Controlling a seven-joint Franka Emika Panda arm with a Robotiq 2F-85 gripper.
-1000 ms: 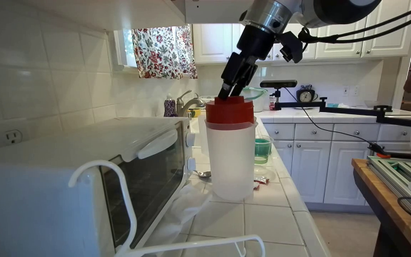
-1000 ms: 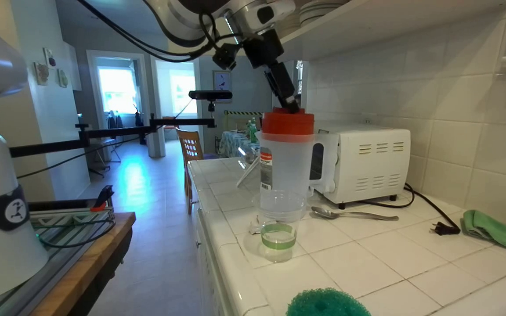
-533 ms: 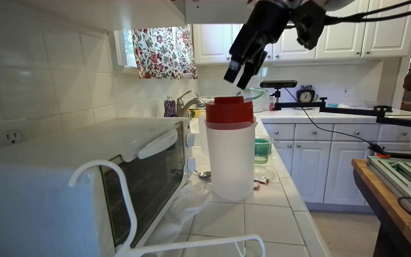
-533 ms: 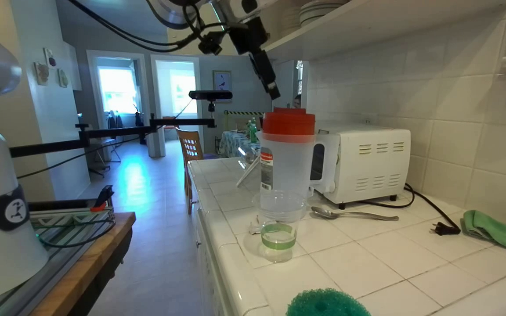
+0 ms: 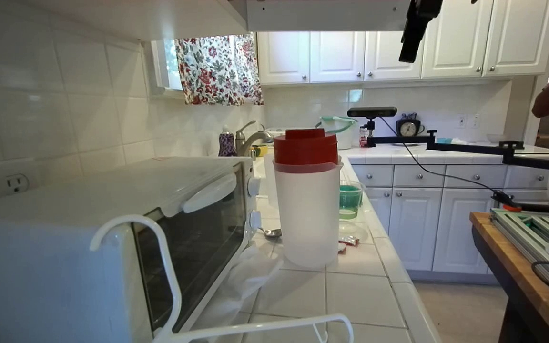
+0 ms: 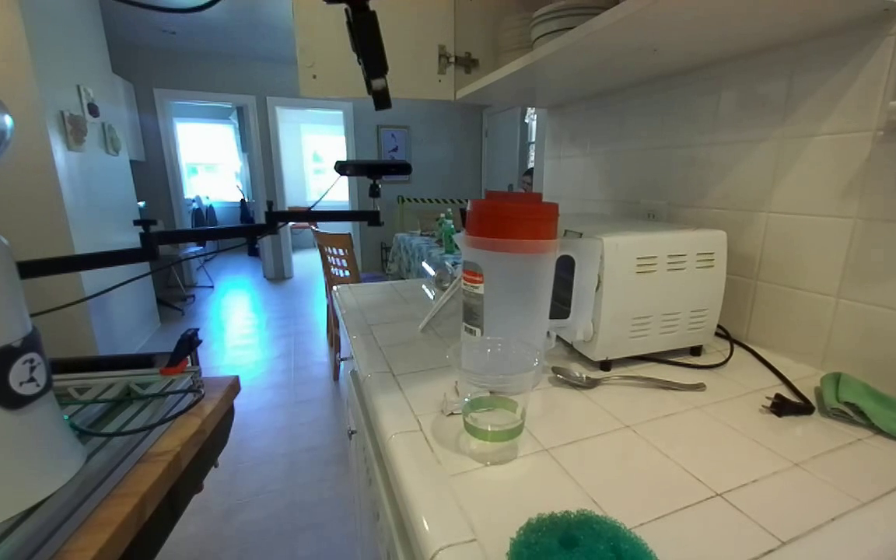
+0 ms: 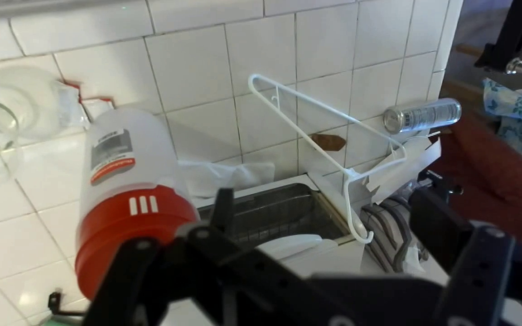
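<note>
Hanging high, left of centre in an exterior view, my gripper (image 6: 379, 97) gapes wide, holding nothing; I'd judge slow movement, clear of the red lid (image 6: 512, 222), safest. Rightward, that lid caps a frosted, labelled plastic pitcher (image 6: 516, 297), upright on the tiled countertop (image 6: 635, 470), left of the toaster oven (image 6: 662, 288).

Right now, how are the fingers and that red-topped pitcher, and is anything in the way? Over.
Fingers open, empty, not touching pitcher. Pitcher upright on counter, red lid on. Clear cup and toaster oven near it, possible obstacles.
</note>
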